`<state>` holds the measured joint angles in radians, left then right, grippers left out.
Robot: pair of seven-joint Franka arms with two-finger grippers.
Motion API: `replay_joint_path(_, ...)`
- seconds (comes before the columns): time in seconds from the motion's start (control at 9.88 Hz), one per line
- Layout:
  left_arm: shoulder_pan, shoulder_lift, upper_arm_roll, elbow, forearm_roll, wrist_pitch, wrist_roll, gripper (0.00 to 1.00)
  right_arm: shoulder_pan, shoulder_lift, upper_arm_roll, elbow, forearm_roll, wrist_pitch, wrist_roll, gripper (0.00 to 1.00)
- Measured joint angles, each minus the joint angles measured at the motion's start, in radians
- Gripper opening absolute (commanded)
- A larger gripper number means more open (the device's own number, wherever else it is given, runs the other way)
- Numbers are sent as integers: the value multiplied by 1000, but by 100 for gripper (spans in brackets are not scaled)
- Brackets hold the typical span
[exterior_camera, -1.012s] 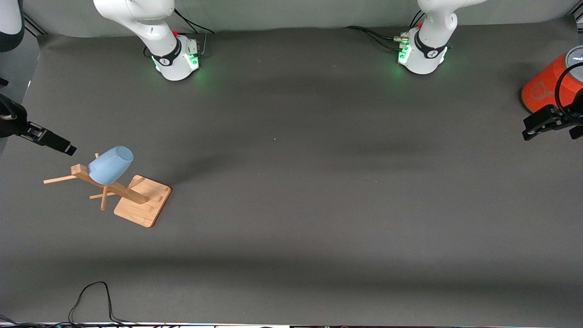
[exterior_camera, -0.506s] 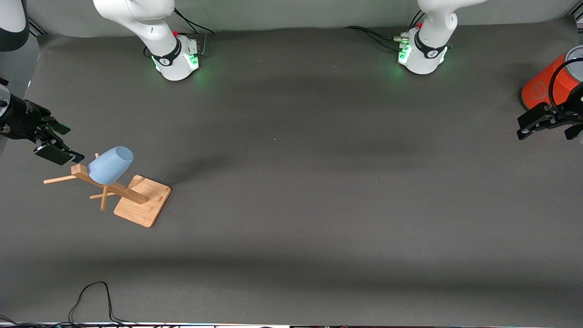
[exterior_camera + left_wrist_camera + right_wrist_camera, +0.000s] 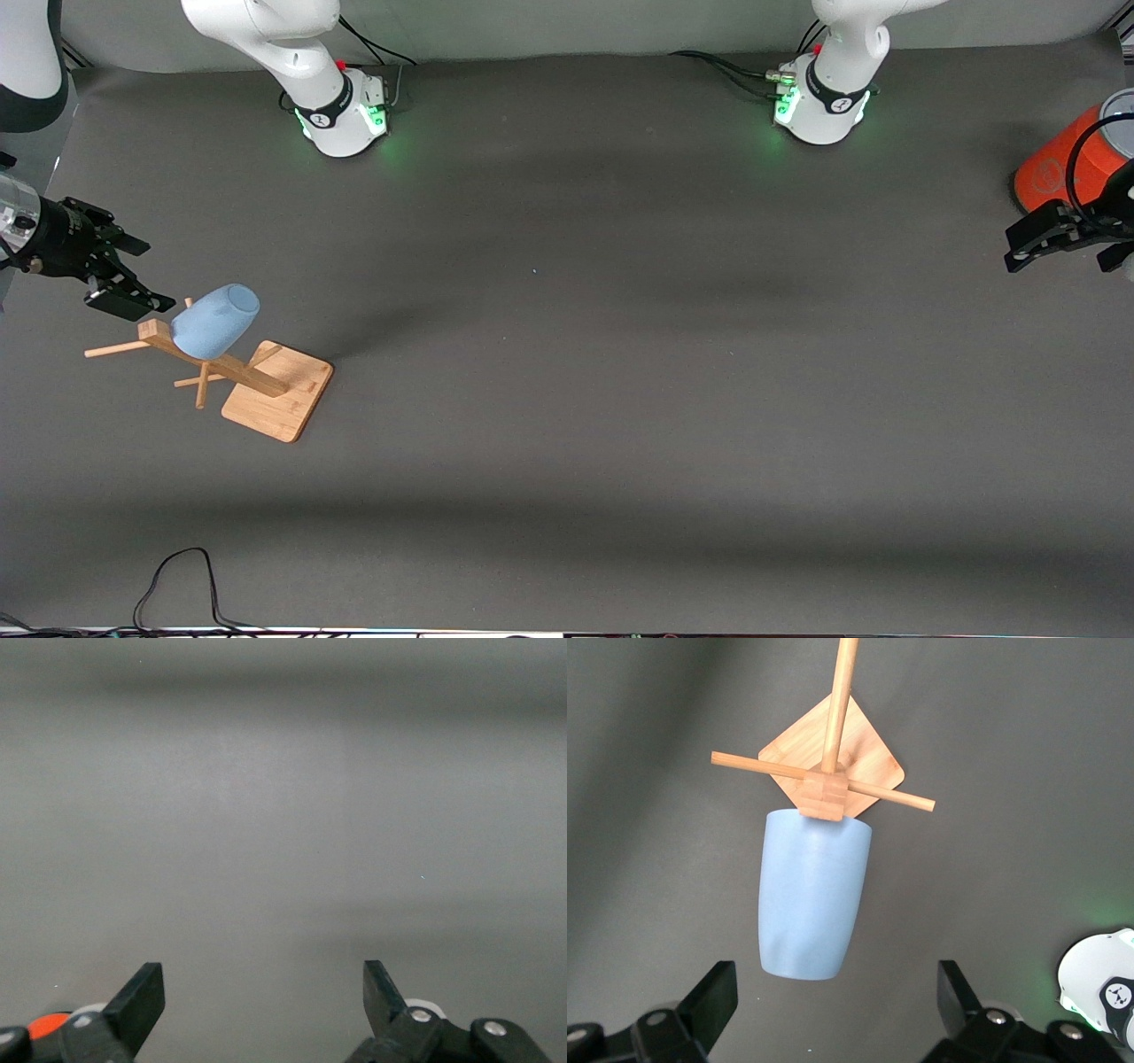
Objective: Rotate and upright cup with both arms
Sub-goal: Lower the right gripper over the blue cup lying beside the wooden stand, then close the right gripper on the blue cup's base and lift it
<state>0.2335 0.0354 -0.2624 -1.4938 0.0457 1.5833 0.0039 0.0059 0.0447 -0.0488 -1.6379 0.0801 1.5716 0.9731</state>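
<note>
On the table [image 3: 567, 372], cup [image 3: 215, 321] just beside right end effector [image 3: 133, 288].

Dark grey matte table cover [image 3: 567, 399]; pale wall strip [image 3: 567, 27] along top; black cable [image 3: 177, 585] at near edge.

The large orange cylinder with a grey top [image 3: 1067, 168] is cut off by the front view's edge and partly hidden by the left arm's black two-finger gripper [image 3: 1059, 237], while the wooden rack's peg inside the light-blue tapered cup [image 3: 812, 895] is concealed.
</note>
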Motion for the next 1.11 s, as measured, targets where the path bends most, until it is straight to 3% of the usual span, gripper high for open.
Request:
replay_joint_path(0.81,0,4,0,0,0,0,0,100,3,137,3,-36,5,168,0,100)
replay_joint_path(1.11,0,5,0,0,0,0,0,100,5,141,6,-105,6,213,0,100)
